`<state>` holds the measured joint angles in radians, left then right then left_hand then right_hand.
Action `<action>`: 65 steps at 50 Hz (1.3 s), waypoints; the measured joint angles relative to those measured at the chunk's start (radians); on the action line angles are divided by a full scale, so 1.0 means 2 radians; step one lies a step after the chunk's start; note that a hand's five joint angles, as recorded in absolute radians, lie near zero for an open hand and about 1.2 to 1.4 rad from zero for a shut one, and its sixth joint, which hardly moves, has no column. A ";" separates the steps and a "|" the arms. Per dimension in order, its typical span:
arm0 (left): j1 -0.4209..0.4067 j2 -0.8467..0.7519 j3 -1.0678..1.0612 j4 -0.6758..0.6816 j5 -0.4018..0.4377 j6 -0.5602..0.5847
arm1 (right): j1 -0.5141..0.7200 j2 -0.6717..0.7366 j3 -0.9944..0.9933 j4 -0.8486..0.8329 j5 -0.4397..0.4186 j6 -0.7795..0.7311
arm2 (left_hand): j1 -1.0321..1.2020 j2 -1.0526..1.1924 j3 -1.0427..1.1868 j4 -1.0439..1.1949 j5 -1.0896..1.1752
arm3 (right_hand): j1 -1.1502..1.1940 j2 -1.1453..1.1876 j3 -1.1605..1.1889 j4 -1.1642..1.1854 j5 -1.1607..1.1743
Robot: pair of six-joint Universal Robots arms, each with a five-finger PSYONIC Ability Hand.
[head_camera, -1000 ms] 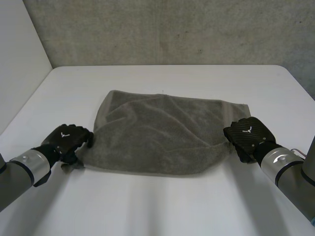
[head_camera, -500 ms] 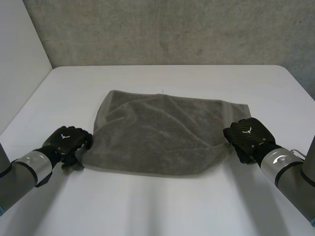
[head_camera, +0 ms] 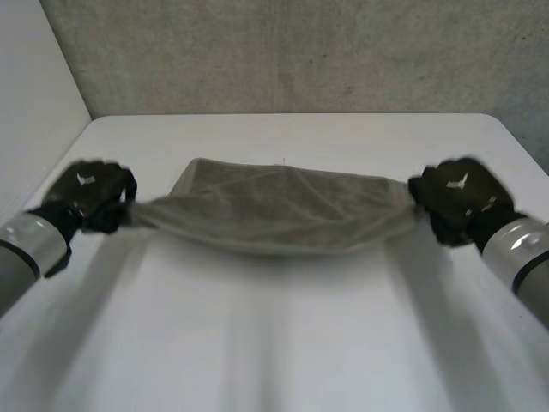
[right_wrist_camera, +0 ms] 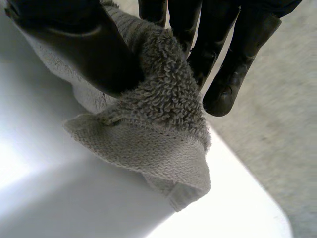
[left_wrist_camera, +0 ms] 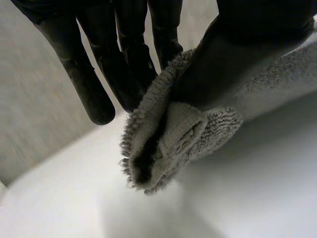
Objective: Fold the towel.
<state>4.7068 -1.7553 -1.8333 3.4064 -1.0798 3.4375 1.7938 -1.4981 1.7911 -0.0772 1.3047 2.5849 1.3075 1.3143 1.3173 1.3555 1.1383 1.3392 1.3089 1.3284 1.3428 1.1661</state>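
The grey towel (head_camera: 274,210) hangs stretched between both hands above the white table (head_camera: 274,343), its near edge lifted and its far edge still lying on the table. My left hand (head_camera: 90,193) is shut on the towel's near left corner (left_wrist_camera: 168,144), pinched between thumb and fingers (left_wrist_camera: 94,94). My right hand (head_camera: 459,197) is shut on the near right corner (right_wrist_camera: 158,134), thumb pressing the cloth against the fingers (right_wrist_camera: 233,74).
The table's left edge meets a pale wall (head_camera: 34,112); a grey concrete wall (head_camera: 300,51) runs behind the far edge. The right table edge (head_camera: 523,146) lies close to my right hand.
Both hands have risen, lifting the towel's near edge off the table. The left hand has closed on its corner.
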 measured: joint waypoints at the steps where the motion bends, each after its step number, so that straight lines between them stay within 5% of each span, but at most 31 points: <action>1: 0.000 0.013 0.005 -0.001 0.001 -0.012 | -0.002 -0.012 -0.010 0.014 0.000 0.004 | 0.000 0.000 0.000 0.000 0.000 | 0.000 0.000 0.000 0.000 0.000; 12: 0.001 0.086 0.012 0.003 0.006 -0.072 | -0.017 -0.065 -0.062 0.117 -0.010 0.038 | 0.000 0.000 0.000 0.002 0.002 | 0.000 0.000 0.000 0.000 0.000; 20: -0.001 0.030 -0.037 0.004 0.007 -0.055 | -0.011 -0.032 0.000 0.094 -0.011 0.034 | -0.015 -0.019 -0.018 -0.030 -0.013 | 0.000 0.000 0.000 0.000 0.000; 28: -0.007 -0.031 -0.067 0.001 0.007 -0.021 | -0.012 0.006 0.031 0.062 -0.010 0.032 | -0.216 -0.219 -0.217 -0.238 -0.221 | 0.000 0.000 0.000 0.000 0.000; 45: -0.012 -0.059 -0.076 -0.001 0.006 0.005 | -0.014 0.007 0.036 0.061 -0.010 0.033 | -0.239 -0.239 -0.237 -0.259 -0.245 | 0.000 0.000 0.000 0.000 0.000; 56: -0.013 -0.046 -0.075 -0.002 0.004 0.001 | -0.014 0.004 0.036 0.061 -0.011 0.032 | -0.010 -0.006 -0.007 -0.019 -0.008 | 0.000 0.000 0.000 0.000 0.000; 65: -0.015 0.028 -0.056 -0.012 0.004 -0.012 | -0.014 -0.054 0.012 0.076 -0.008 0.035 | 0.000 0.001 0.001 0.000 -0.002 | 0.000 0.000 0.000 0.000 0.000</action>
<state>4.6762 -1.7001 -1.9457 3.3833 -1.0723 3.4140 1.7648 -1.6051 1.8158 0.0754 1.2884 2.6545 1.3075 1.3155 1.3197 1.3557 1.1338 1.3392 1.3089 1.3284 1.3431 1.1661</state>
